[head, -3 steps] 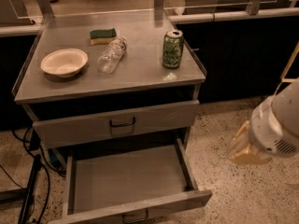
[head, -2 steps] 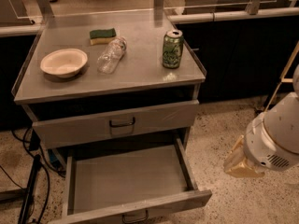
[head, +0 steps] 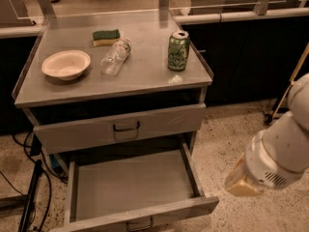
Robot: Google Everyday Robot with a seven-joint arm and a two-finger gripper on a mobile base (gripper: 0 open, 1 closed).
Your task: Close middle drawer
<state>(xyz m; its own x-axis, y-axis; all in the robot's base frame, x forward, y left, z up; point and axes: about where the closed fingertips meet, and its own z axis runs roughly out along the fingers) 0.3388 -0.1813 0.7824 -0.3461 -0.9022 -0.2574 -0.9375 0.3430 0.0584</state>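
Note:
The middle drawer (head: 135, 187) is pulled far out below the cabinet top. It is a wide, shallow grey tray with low sides, and nothing shows inside it. Its narrow front panel (head: 140, 217) runs along the bottom edge of the view, with a small dark bar handle (head: 140, 224) at its centre. My gripper (head: 240, 182) shows as a tan tip on the white arm (head: 277, 156). It hangs over the floor to the right of the drawer's front right corner, apart from the drawer.
The drawer above (head: 123, 125), with a taller front, stands slightly out. On the cabinet top (head: 145, 74) are a white bowl (head: 65, 64), a clear bottle lying down (head: 116, 57), a green sponge (head: 106, 36) and a green can (head: 178, 50). Cables (head: 29, 197) lie on the floor at left.
The arm and gripper have moved down and slightly left, closer to the open drawer's front right corner. The drawers and the things on the cabinet top have not moved.

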